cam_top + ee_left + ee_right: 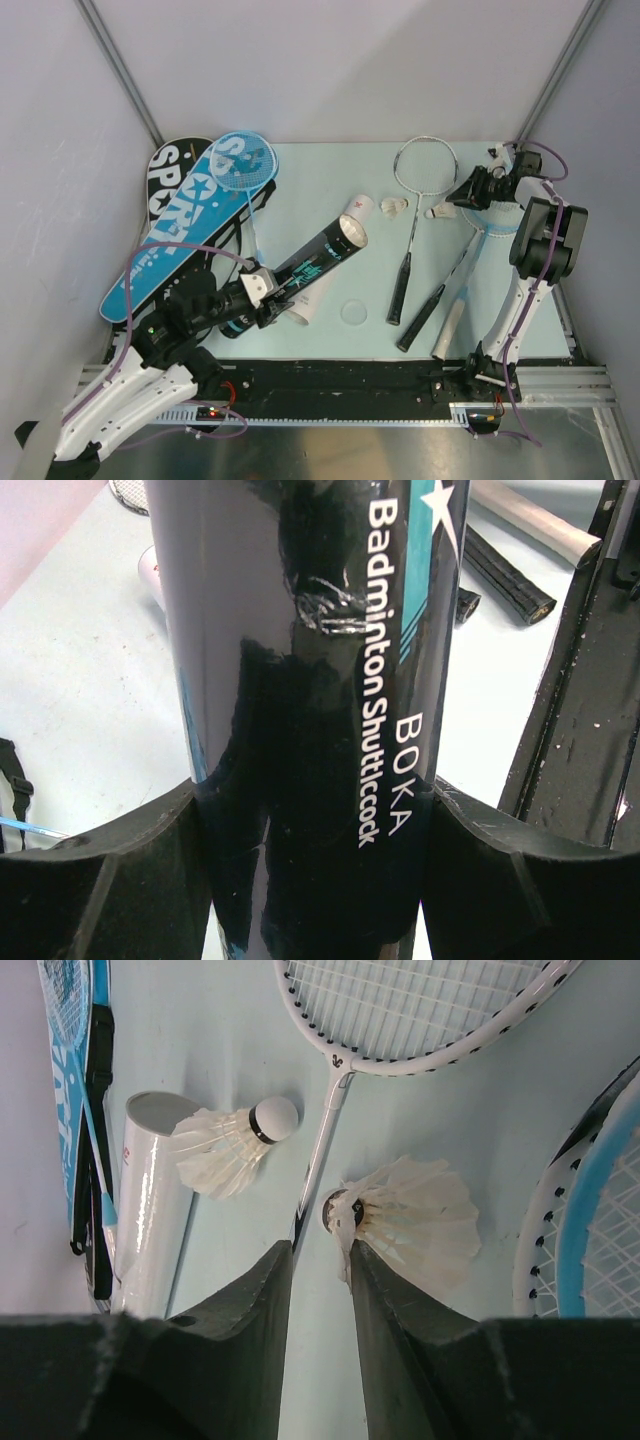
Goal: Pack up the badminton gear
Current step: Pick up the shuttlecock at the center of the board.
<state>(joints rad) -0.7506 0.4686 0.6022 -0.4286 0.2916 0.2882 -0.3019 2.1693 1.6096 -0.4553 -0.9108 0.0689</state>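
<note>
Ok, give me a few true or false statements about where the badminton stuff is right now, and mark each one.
1. The left gripper grips the black tube. True.
2. Both shuttlecocks are already inside a tube. False: one shuttlecock lies on the table by the mouth of the white tube, and the other shuttlecock lies by the right gripper.
3. The white tube stands upright. False: it lies on its side.
4. The right gripper's jaws stand apart, with nothing between them. True.
5. The blue racket lies on the racket covers. True.
</note>
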